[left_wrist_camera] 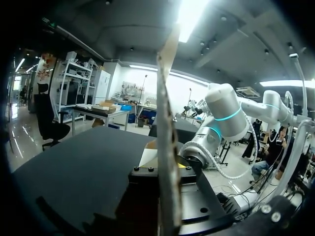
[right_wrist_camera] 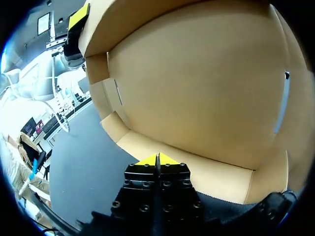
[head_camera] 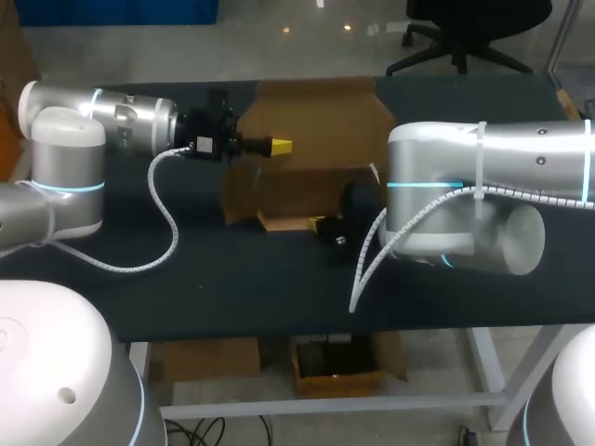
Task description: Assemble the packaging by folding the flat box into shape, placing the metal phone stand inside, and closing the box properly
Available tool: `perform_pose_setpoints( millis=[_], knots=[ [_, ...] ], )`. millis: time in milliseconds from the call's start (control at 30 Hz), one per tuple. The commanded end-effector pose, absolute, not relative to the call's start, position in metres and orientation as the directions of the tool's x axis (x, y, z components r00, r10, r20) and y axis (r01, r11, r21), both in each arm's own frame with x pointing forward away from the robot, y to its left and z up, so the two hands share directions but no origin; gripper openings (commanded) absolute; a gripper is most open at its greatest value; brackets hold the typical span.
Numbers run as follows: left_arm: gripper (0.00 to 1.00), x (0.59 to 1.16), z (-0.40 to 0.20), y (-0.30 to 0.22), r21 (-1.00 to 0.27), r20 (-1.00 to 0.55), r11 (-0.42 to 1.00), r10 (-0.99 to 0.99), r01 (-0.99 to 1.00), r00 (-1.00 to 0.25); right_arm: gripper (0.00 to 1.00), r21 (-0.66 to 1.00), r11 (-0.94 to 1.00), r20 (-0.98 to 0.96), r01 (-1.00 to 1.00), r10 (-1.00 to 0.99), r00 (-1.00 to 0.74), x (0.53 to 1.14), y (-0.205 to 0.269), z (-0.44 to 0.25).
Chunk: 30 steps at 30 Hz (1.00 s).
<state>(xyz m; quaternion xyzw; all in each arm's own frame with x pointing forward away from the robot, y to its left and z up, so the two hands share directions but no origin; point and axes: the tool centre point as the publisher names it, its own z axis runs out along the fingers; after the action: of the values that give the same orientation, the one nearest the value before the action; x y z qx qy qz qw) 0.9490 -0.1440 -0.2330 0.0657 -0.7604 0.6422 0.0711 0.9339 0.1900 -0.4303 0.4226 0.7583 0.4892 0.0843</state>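
A half-folded box stands at the middle of the dark counter. The left end effector pinches its upright wall. The right end effector, tips pressed together, sits at the low front flap.

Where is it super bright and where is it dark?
Left wrist view: a ceiling light glares behind the cardboard flap. Right wrist view: the box is evenly lit ahead of the right pincer. Head view: the table looks dark.
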Motion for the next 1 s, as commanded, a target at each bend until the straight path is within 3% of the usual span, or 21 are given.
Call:
perform_pose_setpoints(
  millis=[33,1000],
  knots=[
    [0.0,0.9509,-0.2386,-0.1446,-0.966,0.198,0.17,-0.001,-0.195,-0.98,0.0,0.817,0.159,0.283,0.554,0.727,-0.626,0.9322,0.1919,-0.4395],
    [0.0,0.9486,-0.2402,-0.1439,-0.964,0.2,0.177,-0.001,-0.197,-0.98,0.0,0.822,0.154,0.283,0.549,0.725,-0.628,0.9298,0.1909,-0.4373]
  ],
)
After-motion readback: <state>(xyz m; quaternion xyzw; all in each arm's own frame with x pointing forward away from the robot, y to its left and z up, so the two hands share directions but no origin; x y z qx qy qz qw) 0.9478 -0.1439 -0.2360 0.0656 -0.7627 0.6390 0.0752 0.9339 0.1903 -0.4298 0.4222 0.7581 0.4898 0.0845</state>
